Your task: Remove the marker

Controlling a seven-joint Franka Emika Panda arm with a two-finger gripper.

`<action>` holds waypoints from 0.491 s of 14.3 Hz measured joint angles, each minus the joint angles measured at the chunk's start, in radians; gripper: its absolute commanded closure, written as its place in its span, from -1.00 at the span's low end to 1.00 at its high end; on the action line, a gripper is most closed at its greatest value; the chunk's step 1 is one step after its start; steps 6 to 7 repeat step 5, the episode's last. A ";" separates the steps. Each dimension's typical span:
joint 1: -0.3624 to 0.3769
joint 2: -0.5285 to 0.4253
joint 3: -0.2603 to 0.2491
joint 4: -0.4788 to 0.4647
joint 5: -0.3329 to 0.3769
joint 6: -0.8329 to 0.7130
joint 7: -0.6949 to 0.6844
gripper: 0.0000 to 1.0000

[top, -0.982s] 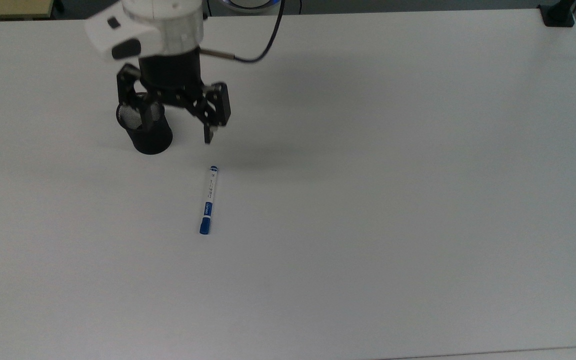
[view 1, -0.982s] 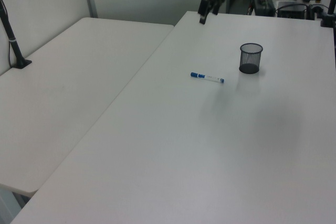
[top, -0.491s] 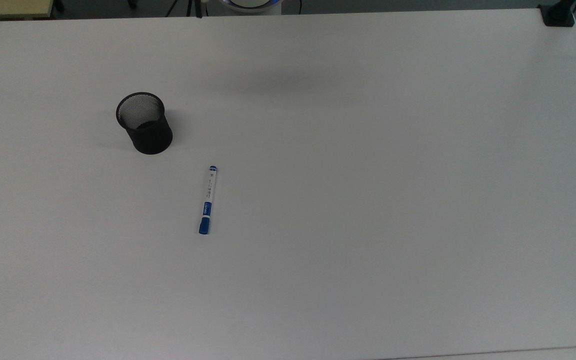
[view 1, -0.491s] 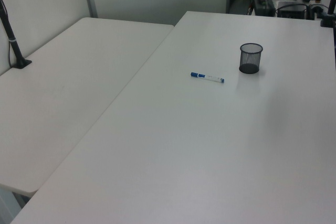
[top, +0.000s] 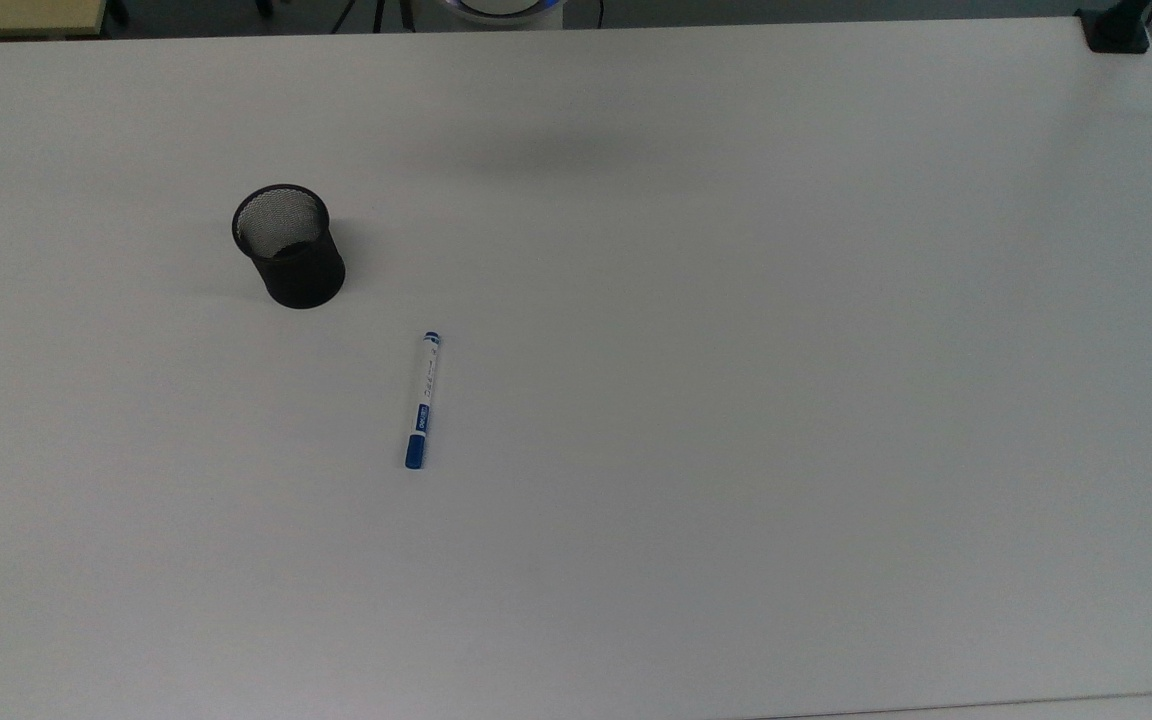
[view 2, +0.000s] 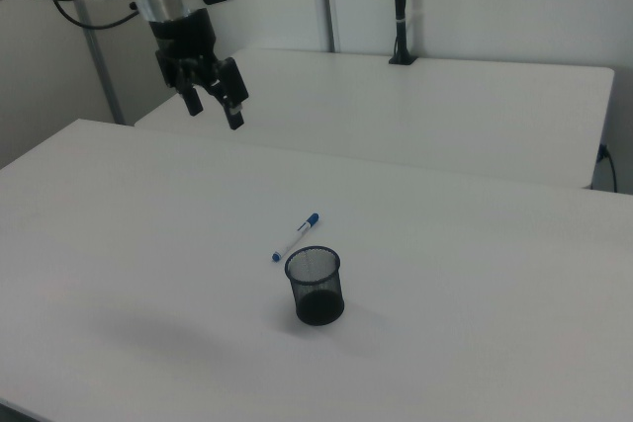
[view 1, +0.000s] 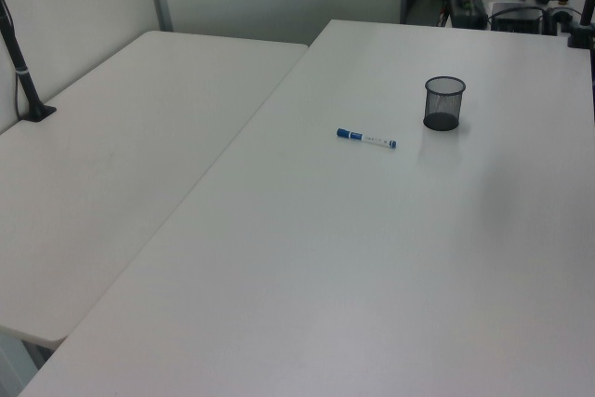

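slim white-barrelled, blue-capped marker [top: 422, 400] lies flat on white table [top: 786, 350], near black mesh cup [top: 288, 246], outside it. gripper [view 2: 215, 109] raised well apart, fingers spread, empty. removal looks done.

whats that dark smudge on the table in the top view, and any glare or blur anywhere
Top view: the soft grey patch on the table looks like a shadow, not a stain. Right view: a similar faint shadow lies to the right view's left of the mesh cup. Left view: even, flat light, no glare; the marker reads slightly soft.
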 measured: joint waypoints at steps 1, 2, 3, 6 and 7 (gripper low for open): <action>-0.007 0.004 0.000 -0.003 0.000 0.025 -0.029 -1.00; -0.015 0.009 0.000 -0.003 0.000 0.037 -0.057 -1.00; -0.022 0.013 0.000 -0.003 0.001 0.042 -0.078 -1.00; -0.029 0.019 0.000 -0.003 0.001 0.044 -0.097 -1.00; -0.029 0.019 0.000 -0.003 0.001 0.044 -0.097 -1.00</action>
